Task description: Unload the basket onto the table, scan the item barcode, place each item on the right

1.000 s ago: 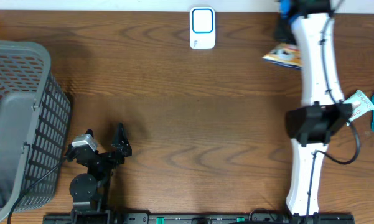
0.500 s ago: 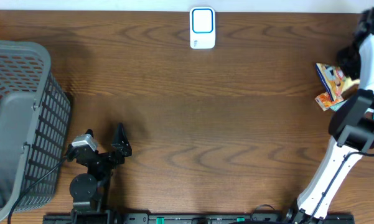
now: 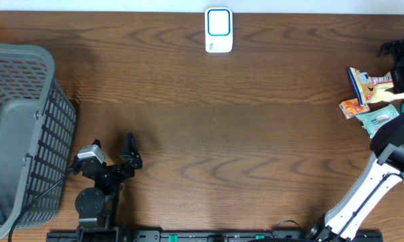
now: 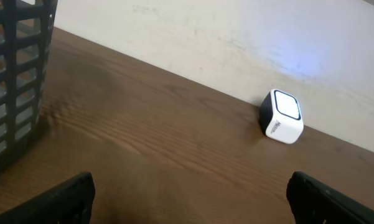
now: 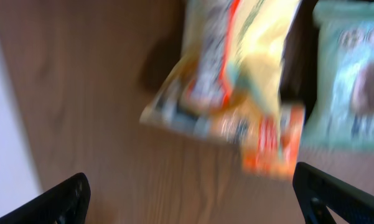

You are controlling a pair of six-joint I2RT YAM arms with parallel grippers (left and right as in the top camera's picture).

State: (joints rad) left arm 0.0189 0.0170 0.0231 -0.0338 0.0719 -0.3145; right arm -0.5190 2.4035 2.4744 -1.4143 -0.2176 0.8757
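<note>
At the far right side, the right gripper (image 5: pixel 193 190) has just spread wide and let the snack packet (image 3: pixel 365 84) lie down. Probably its scan at the scanner (image 3: pixel 218 30) is finished.

The right wrist view is smeared: the snack packet (image 5: pixel 236 68) shows no legible print or barcode. Just beside it, a green pouch (image 5: pixel 351 93) is cut by the frame edge. Overhead, far from the packet across the surface (image 3: pixel 222 134), the basket (image 3: pixel 27 54) runs off the edge.
</note>
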